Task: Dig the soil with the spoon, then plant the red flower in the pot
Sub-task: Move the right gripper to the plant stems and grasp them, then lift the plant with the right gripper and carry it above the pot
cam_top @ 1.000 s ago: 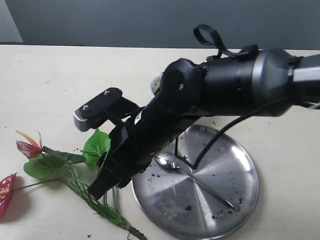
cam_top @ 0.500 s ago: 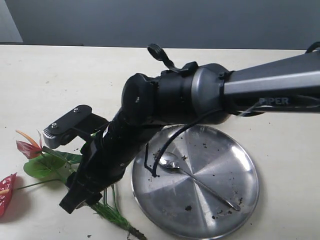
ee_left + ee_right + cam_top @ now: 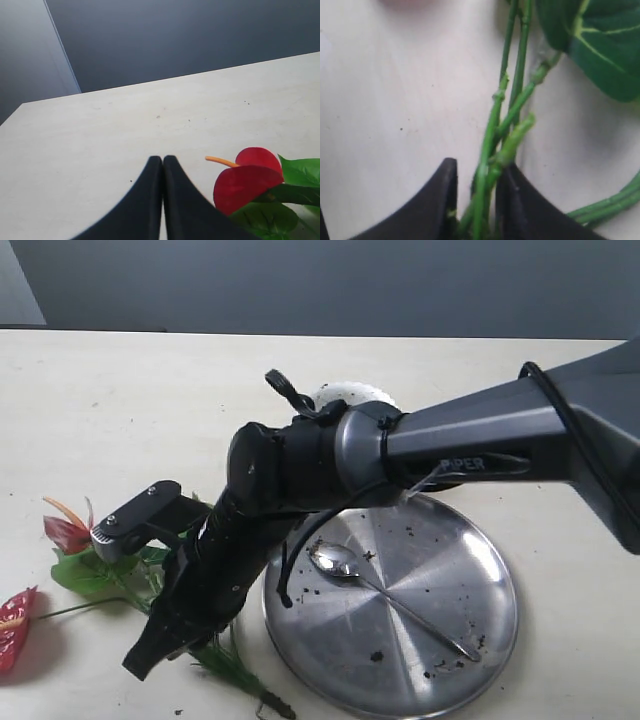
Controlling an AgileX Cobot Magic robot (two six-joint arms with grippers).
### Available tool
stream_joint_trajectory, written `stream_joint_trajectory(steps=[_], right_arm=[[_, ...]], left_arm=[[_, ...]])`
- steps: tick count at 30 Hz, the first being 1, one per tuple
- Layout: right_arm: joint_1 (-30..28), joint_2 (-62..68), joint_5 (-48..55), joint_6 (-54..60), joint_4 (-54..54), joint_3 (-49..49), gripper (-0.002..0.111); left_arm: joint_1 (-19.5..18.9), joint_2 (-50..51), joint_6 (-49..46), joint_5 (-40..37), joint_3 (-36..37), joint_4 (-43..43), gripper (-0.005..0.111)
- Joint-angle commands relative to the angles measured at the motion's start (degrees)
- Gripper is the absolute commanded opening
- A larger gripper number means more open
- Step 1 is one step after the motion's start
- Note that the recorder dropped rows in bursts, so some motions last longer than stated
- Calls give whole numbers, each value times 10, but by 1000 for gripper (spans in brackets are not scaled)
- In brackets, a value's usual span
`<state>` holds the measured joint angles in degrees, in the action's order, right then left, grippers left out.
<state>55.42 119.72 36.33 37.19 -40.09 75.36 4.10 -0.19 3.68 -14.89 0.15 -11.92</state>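
Observation:
The red flower (image 3: 66, 533) lies flat on the table at the left, its green stems (image 3: 238, 672) trailing toward the plate. My right gripper (image 3: 150, 658) reaches across and is down over the stems (image 3: 492, 135). It is open, with the bundle between its fingers (image 3: 445, 185), touching one and clear of the other. The spoon (image 3: 340, 562) rests on the steel plate. Only the white pot's rim (image 3: 350, 394) shows behind the arm; the soil is hidden. My left gripper (image 3: 162, 160) is shut and empty beside a red bloom (image 3: 247, 185).
The large round steel plate (image 3: 480, 540), speckled with soil crumbs, sits right of the flower. A second red bloom (image 3: 14, 615) lies at the left edge. The right arm's body (image 3: 330, 465) blocks the table's middle.
The right arm has swung left and down, from above the plate's edge to the flower stems. The pot's rim has come into view behind it. The spoon has not moved.

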Motion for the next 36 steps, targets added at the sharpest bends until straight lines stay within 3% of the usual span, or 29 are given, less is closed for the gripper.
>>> stream_joint_trajectory(steps=[1, 7, 11, 16, 21, 25, 29, 36], right_arm=[[0, -2, -26, 6, -34, 4, 0], [0, -3, -38, 73, -118, 26, 0], [0, -14, -79, 78, -118, 67, 0], [-1, -45, -269, 78, -73, 102, 0], [-4, -63, -526, 78, -63, 114, 0], [-20, -66, -660, 62, -31, 114, -1], [-56, -74, -691, -43, 61, 113, -1], [-113, -103, -677, -295, 342, 72, -1]], left_arm=[[1, 2, 2, 4, -2, 3, 2], [1, 2, 2, 4, -2, 3, 2], [1, 2, 2, 4, -2, 3, 2], [1, 2, 2, 4, -2, 3, 2], [1, 2, 2, 4, -2, 3, 2], [1, 2, 2, 4, -2, 3, 2], [1, 2, 2, 4, -2, 3, 2], [1, 2, 2, 4, -2, 3, 2]])
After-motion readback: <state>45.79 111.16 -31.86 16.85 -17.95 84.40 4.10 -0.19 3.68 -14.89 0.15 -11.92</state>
